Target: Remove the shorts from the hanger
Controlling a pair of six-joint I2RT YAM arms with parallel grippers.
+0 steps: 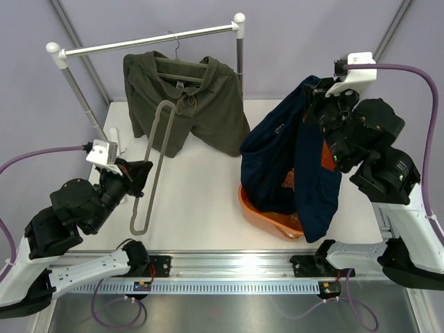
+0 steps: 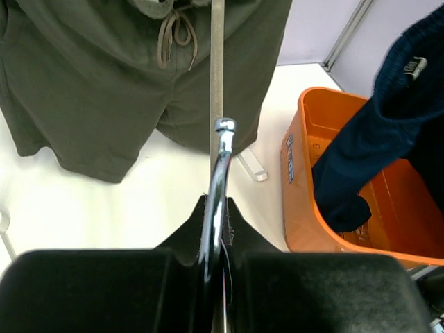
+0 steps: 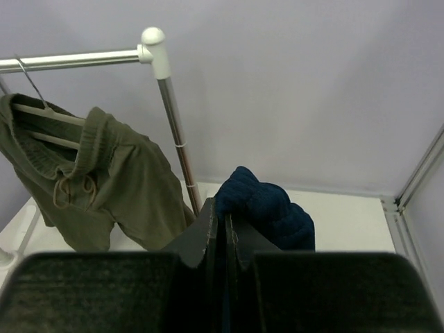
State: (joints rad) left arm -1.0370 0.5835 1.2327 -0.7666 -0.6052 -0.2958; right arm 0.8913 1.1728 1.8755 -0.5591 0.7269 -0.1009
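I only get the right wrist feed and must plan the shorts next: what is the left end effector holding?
Observer: The left end effector is shut on the chrome hook of a bare grey hanger.
Operator: What lies under my navy garment?
Observer: The navy garment, gripped by the right end effector, hangs down into an orange basket.
Operator: Is that grey hanger near the shorts?
Observer: In the left wrist view its bar crosses in front of the shorts, beside the drawstring; contact I cannot tell.
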